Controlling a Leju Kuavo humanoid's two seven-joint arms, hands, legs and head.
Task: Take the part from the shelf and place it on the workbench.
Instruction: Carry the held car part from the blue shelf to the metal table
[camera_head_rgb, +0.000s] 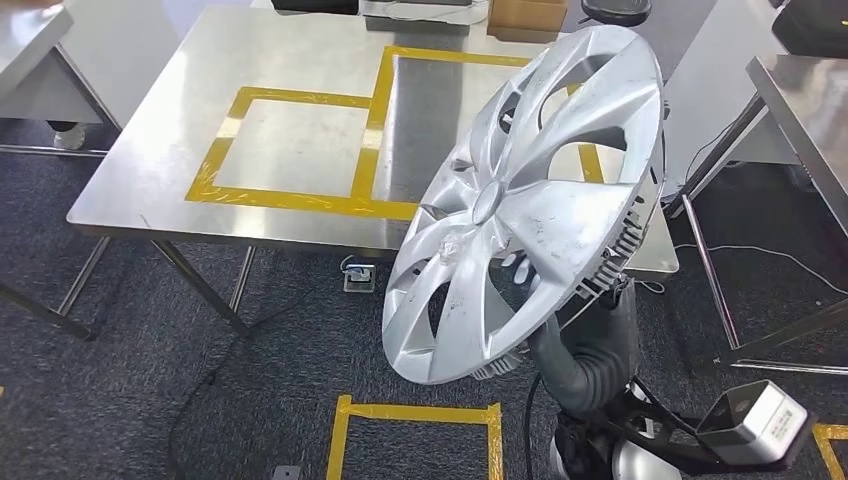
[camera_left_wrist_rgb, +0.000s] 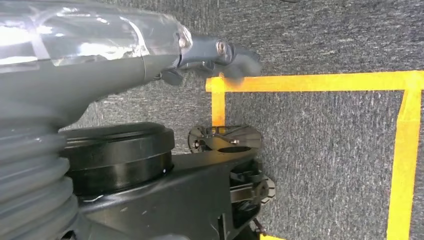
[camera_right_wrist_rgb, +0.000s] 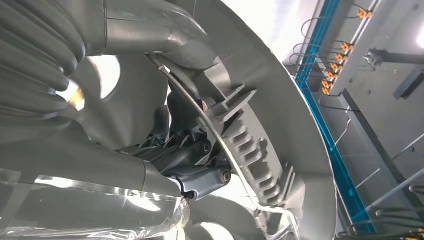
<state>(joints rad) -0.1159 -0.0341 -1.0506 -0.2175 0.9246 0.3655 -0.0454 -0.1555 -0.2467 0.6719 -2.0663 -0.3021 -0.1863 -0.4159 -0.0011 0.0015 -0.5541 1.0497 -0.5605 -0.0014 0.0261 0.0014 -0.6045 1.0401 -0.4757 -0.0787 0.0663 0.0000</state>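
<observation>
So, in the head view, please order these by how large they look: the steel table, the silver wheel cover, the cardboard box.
1. steel table
2. wheel cover, though it is much nearer the camera
3. cardboard box, cut by the frame edge

The right arm is raised from below, its ribbed wrist cover upright. The right hand is clamped on a spoke of the hubcap, fingers hooked behind it. The left hand is hung low, fingers curled in, nothing held.
</observation>
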